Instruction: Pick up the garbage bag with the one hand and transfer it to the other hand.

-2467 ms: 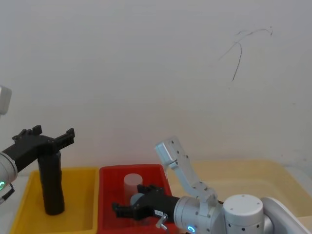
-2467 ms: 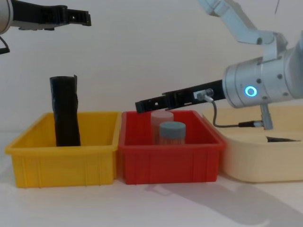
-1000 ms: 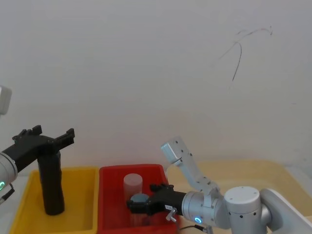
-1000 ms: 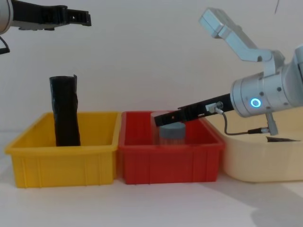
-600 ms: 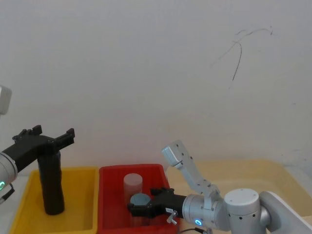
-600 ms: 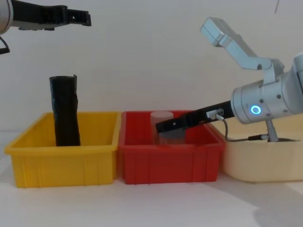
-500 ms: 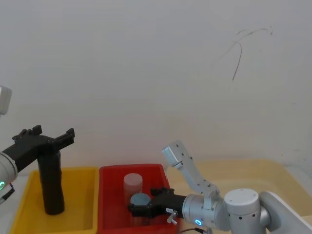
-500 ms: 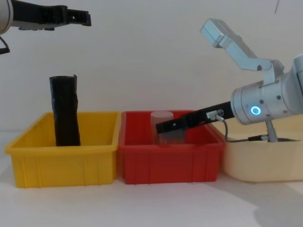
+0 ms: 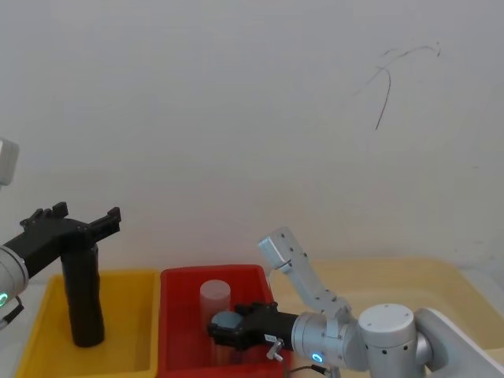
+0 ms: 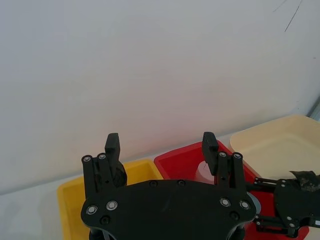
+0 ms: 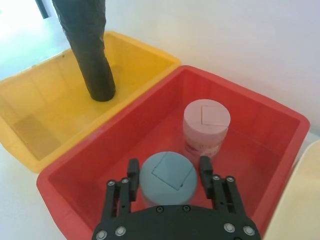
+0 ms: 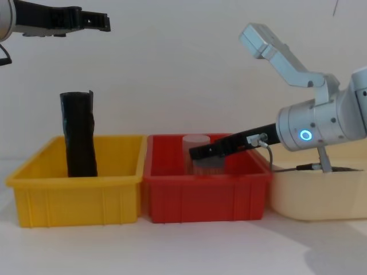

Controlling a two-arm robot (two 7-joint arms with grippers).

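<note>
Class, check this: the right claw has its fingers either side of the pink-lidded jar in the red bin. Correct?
Not quite. The right claw straddles the grey-blue-lidded jar in the red bin, as the right wrist view shows. The pink-lidded jar stands beyond it.

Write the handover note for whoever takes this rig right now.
Left gripper: open, empty, held high above the yellow bin.
Right gripper: open, low in the red bin, a finger on each side of the blue-lidded jar.
Garbage bag: seems to be the slim black roll standing in the yellow bin; the crinkly black thing in the cream tray is barely visible.
Done: nothing; the bag is not picked up.
Left: take the bag with one gripper and pass it to the other.
</note>
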